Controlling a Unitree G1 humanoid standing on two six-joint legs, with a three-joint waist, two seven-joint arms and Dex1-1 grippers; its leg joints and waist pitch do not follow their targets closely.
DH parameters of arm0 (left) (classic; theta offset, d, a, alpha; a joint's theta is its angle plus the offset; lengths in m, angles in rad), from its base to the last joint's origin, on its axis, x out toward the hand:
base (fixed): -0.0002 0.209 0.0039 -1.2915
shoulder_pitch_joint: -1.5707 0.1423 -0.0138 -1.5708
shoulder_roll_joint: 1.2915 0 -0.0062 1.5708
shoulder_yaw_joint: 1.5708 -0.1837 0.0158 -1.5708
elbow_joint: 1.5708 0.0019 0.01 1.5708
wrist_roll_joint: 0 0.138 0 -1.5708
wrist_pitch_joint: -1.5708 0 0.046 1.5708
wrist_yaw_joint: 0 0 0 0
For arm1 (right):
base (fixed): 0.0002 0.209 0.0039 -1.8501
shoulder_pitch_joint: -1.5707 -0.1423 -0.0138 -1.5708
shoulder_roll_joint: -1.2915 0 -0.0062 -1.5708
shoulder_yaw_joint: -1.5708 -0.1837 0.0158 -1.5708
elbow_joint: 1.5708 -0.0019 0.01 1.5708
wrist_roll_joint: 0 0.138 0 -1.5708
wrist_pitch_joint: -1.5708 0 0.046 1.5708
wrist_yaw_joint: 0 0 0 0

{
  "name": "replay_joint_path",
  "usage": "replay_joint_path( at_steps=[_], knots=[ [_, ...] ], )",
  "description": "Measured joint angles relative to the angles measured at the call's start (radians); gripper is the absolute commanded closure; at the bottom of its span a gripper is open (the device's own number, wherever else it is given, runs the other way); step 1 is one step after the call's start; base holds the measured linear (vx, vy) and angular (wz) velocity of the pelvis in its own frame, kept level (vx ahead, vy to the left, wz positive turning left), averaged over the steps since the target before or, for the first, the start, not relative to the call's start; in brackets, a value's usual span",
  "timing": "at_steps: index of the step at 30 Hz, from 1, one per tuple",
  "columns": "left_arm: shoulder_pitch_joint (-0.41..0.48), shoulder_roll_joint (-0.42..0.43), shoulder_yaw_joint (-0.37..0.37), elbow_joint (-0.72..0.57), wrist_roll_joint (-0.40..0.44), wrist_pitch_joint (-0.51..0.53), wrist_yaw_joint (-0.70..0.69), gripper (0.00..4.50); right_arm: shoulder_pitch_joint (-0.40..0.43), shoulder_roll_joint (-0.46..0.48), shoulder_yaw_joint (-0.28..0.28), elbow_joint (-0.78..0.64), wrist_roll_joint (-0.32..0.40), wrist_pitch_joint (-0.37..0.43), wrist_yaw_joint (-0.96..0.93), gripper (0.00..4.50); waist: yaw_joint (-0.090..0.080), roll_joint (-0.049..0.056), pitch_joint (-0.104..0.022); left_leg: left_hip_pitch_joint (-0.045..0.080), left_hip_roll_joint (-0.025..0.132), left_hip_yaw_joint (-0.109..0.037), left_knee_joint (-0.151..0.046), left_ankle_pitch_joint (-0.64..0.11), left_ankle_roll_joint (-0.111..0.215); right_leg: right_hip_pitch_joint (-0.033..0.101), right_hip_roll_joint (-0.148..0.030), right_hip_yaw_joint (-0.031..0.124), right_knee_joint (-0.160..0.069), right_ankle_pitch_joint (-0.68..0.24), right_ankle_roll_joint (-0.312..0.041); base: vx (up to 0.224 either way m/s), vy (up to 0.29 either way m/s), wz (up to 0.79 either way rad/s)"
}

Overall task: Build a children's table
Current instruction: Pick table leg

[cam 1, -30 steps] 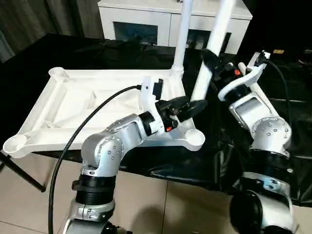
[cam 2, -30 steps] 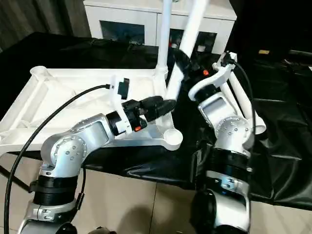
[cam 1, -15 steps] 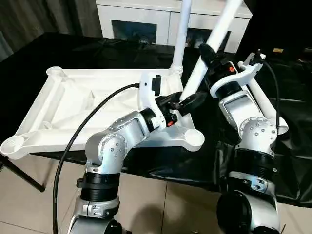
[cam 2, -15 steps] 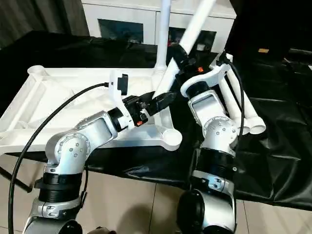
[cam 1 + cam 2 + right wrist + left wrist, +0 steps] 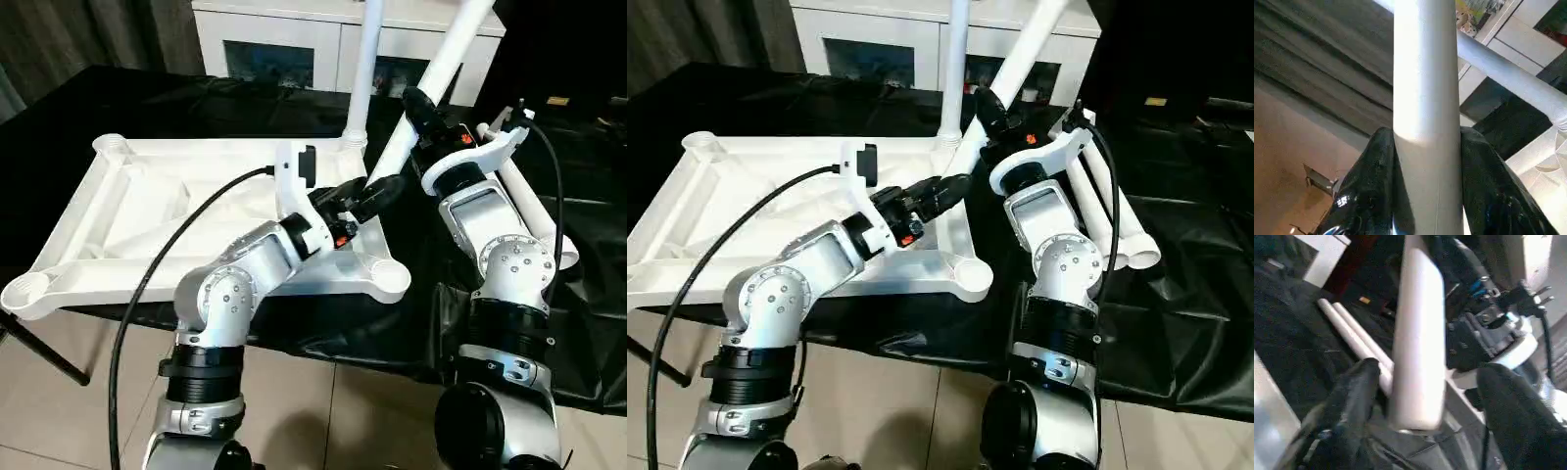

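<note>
From the left eye, the white top [image 5: 196,211] lies upside down on a black cloth [image 5: 118,98]. One leg [image 5: 361,73] stands up in its far corner socket. The right gripper [image 5: 419,110] holds a second, tilted leg [image 5: 436,83], which leans up past its jaws. The left gripper [image 5: 377,194] reaches toward the low end of that leg.

From the right eye, two more legs [image 5: 1112,220] lie on the cloth beside the right arm. A white cabinet [image 5: 921,39] stands behind.

At the left wrist, the jaws are wide open, with the tilted leg's low end between the two fingers [image 5: 1356,396].

At the right wrist, the black fingers [image 5: 1371,186] squeeze the leg from both sides.
</note>
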Motion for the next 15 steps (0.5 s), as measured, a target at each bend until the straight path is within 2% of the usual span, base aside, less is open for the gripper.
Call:
replay_joint_path(
  at_steps=[11,15],
  knots=[
    [0.000,0.000,0.000,0.000,-0.008,0.002,-0.004,2.35,0.000,0.001,0.015,0.000,0.026,-0.022,-0.021,3.11,-0.001,0.000,0.000,0.000,0.000,0.000,0.000,0.000,0.000,0.000,0.000,0.000,0.000,0.000,0.000,0.000,0.000,0.00],
    [0.000,0.001,0.000,0.004,-0.008,-0.002,-0.004,2.58,0.000,0.001,0.020,0.000,0.035,-0.027,-0.027,3.11,-0.001,0.000,0.000,0.000,0.000,0.000,0.000,0.000,0.000,0.000,0.000,0.000,0.000,0.000,0.000,0.000,0.000,0.00]
  ],
)
